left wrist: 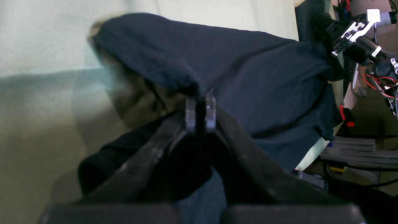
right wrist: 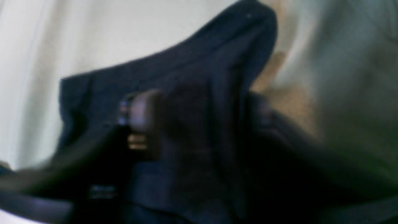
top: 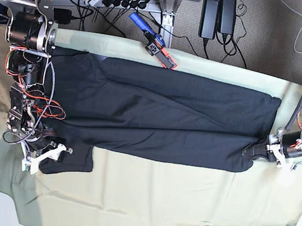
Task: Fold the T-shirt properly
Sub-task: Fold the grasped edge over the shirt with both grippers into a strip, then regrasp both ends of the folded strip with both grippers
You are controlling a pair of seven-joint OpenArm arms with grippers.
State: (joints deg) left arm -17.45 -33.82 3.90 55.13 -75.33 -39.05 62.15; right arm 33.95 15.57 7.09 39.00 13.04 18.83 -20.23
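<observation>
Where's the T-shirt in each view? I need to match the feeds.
Left wrist: T-shirt fills the centre, pinched at bottom centre.
Right wrist: blurred, T-shirt fills the middle.
Base: T-shirt stretched across the centre.
Shared landmark: pale green cloth under it.

No text, label, brand, number or sign can be read in any of the three views. The T-shirt (top: 162,114) shows only its plain black side, and the small markings on the blue and orange tool (top: 155,43) at the top of the base view are too small to make out.
</observation>
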